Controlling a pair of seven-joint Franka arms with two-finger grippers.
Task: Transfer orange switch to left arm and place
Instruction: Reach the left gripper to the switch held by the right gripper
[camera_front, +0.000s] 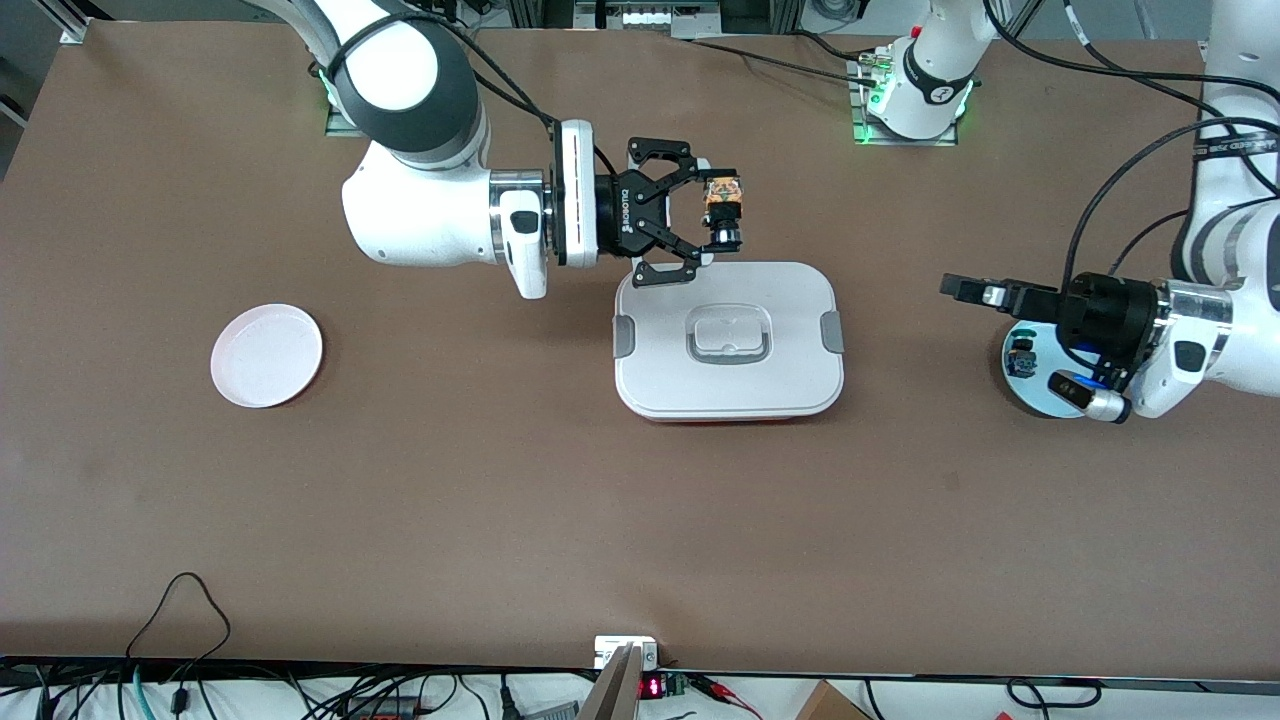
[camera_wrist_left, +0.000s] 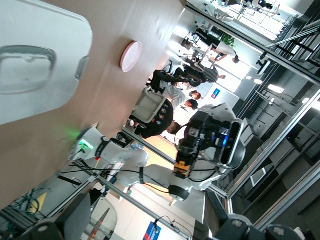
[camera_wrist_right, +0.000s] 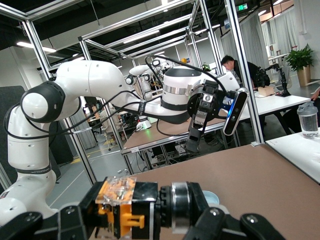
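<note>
right gripper (camera_front: 712, 222) is clamped on the orange switch (camera_front: 721, 204), up in the air over the box (camera_front: 728, 340) edge closest to the robot bases. left gripper (camera_front: 975, 290) hangs wide open over a blue dish (camera_front: 1030, 385). risk imo: thin pinch, it could twist out at handover. its long axis looks level, across the fingers, button end toward the front camera.

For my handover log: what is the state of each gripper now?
Left gripper: open, empty, above the blue plate.
Right gripper: shut on the orange switch, above the box.
</note>
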